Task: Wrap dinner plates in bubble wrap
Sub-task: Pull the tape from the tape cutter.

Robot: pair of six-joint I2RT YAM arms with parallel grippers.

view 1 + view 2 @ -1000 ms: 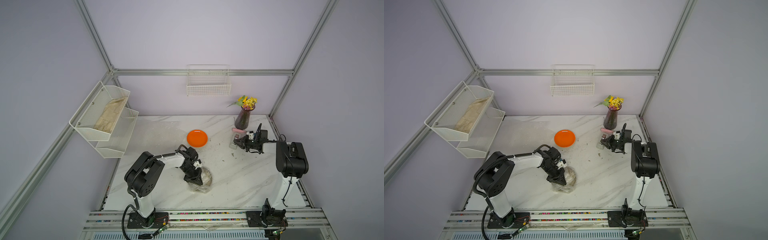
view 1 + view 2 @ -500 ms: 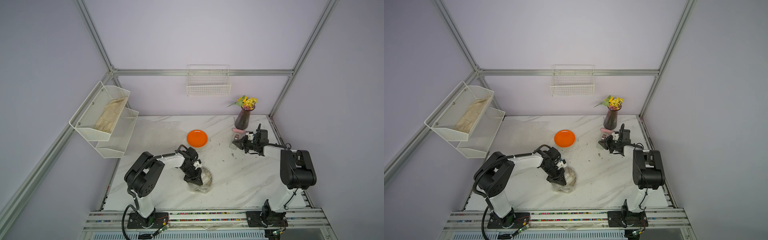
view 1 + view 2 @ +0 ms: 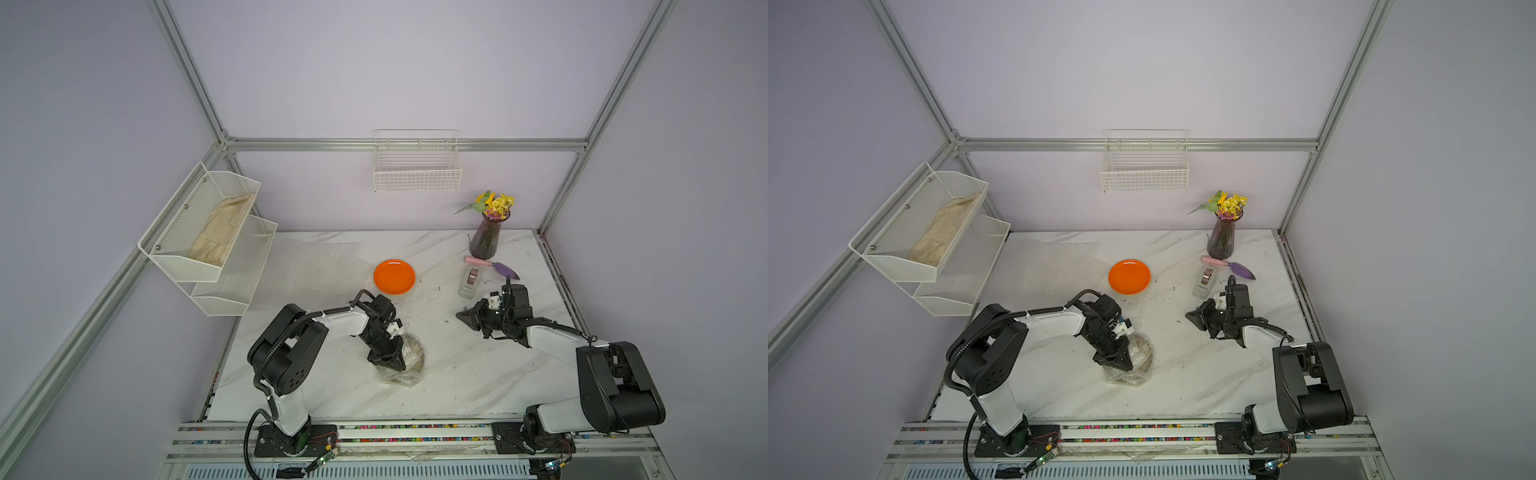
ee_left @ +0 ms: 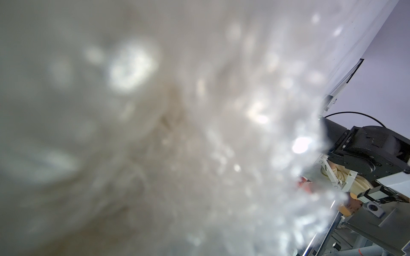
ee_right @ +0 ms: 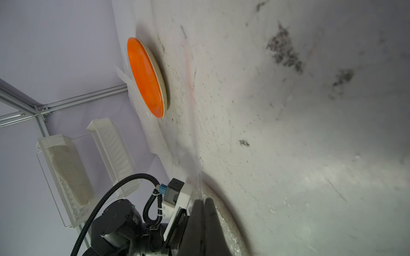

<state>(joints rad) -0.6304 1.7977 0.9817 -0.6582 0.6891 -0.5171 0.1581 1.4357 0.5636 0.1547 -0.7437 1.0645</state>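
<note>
**One plate bundled, the orange plate not yet wrapped**

You have one plate inside bubble wrap already. The bundle [image 3: 411, 363] lies flat on the table [image 3: 457, 374], near its front edge. The left gripper [image 3: 388, 360] points down and presses on the bundle. Its jaws look almost together, but I cannot tell if they pinch the film.

The right gripper [image 3: 460, 316] is closed and in the air, well apart from the bundle and pointing toward it. In the right wrist view a thin clear strip seems to run from its tips; what it is, I cannot say.

The orange plate [image 3: 394, 276] lies flat, face up, at the edge of the spare sheet [image 3: 307, 266]. Being round, it has no long axis. The sheet is spread flat, with its long side across the table toward the rack [image 3: 208, 249]. A third plate does not show clearly.
</note>
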